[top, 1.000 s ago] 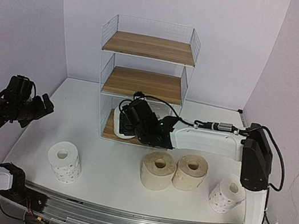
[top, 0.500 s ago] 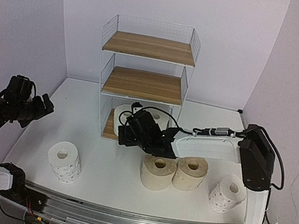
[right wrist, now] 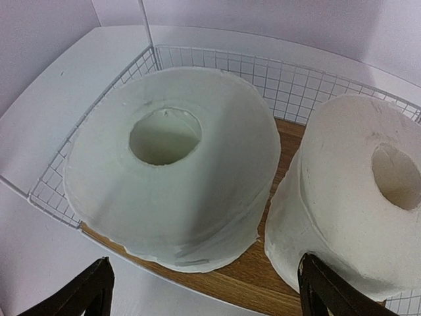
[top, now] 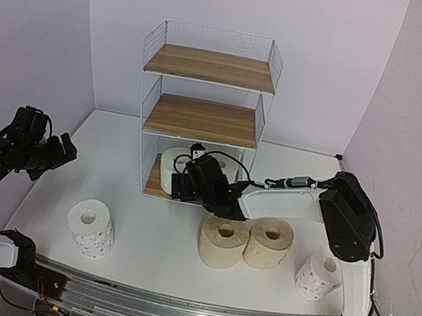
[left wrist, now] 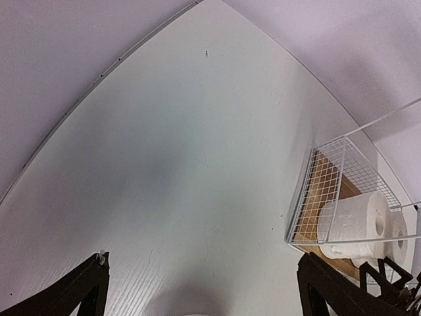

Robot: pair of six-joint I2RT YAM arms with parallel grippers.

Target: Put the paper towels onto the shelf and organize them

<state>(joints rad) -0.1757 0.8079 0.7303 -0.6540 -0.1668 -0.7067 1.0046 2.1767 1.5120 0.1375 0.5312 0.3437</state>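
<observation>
Paper towels: six fat cylinders with hollow cores, all standing on end; two on the shelf, four on the desk.
Plain white pair: close together on the bottom board, contact hard to tell; left roll right at the front wire.
Beige pair: touching, by the near edge of the desk, right of middle; larger than the others.
Dotted rolls: one toward the near-left corner, one toward the near-right corner, well apart.
Shelf: toward the far edge, middle; thin white wire, mesh sides, three brown wood-grain boards; middle and top boards bare.
Right claw: released, spread wide, empty, at the front of the bottom tier just before the white pair.
Left claw: released, empty, above the left edge of the desk, well apart from every roll.
Handling (judged): light, soft, easily dented; matt paper with good friction, little risk of slipping; loose outer sheet liable to catch on wire.
Hold (judged): across the round wall at mid-height with a wide opening, or one tip down the core and one outside; gentle squeeze only.
Surface: white pair smooth with slightly ragged core rims; beige pair coarser in look.
</observation>
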